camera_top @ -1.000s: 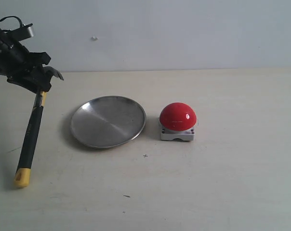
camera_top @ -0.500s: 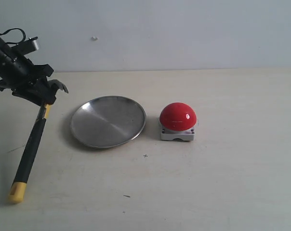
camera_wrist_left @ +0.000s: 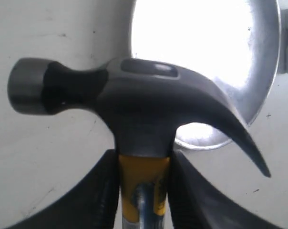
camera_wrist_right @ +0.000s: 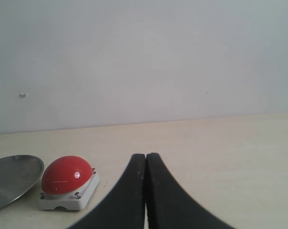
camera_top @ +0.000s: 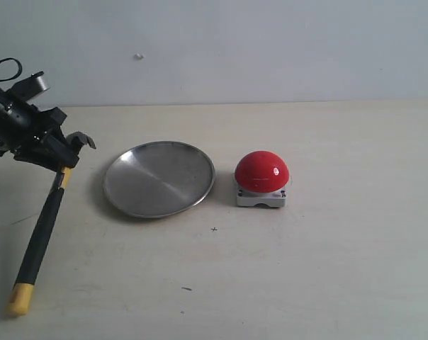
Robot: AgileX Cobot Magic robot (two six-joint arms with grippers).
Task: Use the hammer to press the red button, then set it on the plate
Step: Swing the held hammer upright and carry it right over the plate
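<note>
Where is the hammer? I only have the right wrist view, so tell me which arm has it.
Observer: The left gripper has the hammer, clamped on the yellow neck right under the head.
Operator: Give me its position against the plate.
Observer: In the exterior view it hangs left of the plate, apart from it, with the handle slanting down toward the front and the claw pointing at the plate.
Operator: Report what is on the plate.
Observer: Nothing; the whole plate is bare.
</note>
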